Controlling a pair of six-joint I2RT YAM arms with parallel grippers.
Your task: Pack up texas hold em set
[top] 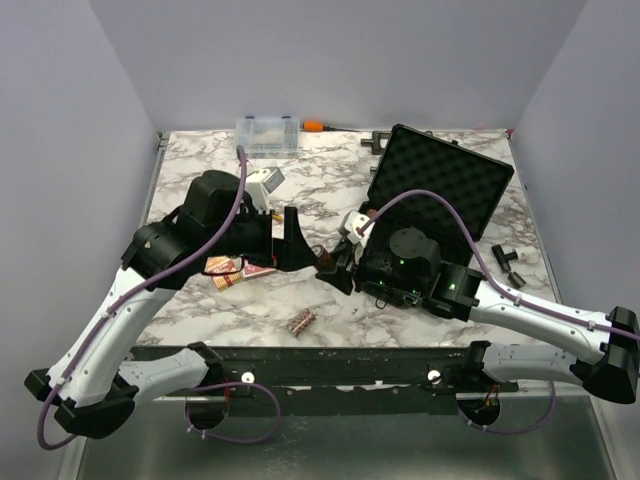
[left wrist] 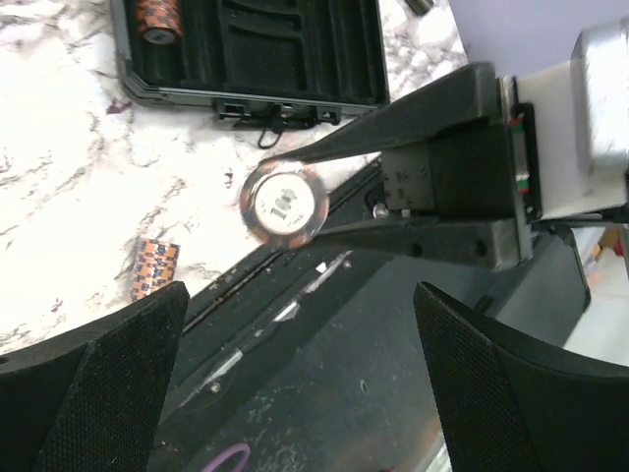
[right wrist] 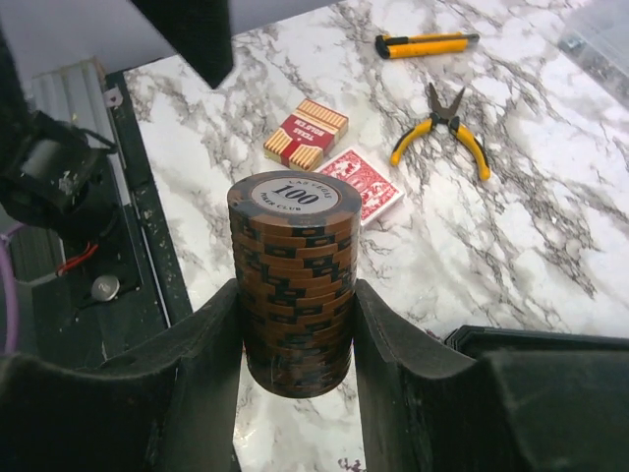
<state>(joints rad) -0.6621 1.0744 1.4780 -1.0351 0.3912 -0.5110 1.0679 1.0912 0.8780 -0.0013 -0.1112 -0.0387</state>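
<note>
In the right wrist view a brown-red chip roll (right wrist: pixel 292 285) marked 100 stands between the fingers of my right gripper (right wrist: pixel 295 310), which is shut on it above the marble table. The left wrist view shows the same roll (left wrist: pixel 283 204) end-on in those fingers. My left gripper (left wrist: pixel 300 324) hangs open and empty just left of it, close to the right gripper (top: pixel 335 268). The black case (top: pixel 440 200) lies open at the right, with one chip roll (left wrist: pixel 157 18) in a slot. Another roll (top: pixel 302 322) lies on the table. Two red-backed card decks (right wrist: pixel 306 133) (right wrist: pixel 359 182) rest beyond.
Yellow-handled pliers (right wrist: pixel 442 128) and a yellow utility knife (right wrist: pixel 428 43) lie past the decks. A clear organizer box (top: pixel 267 132) sits at the back edge. Small black parts (top: pixel 508 262) lie right of the case. The black front rail (top: pixel 330 360) runs below both grippers.
</note>
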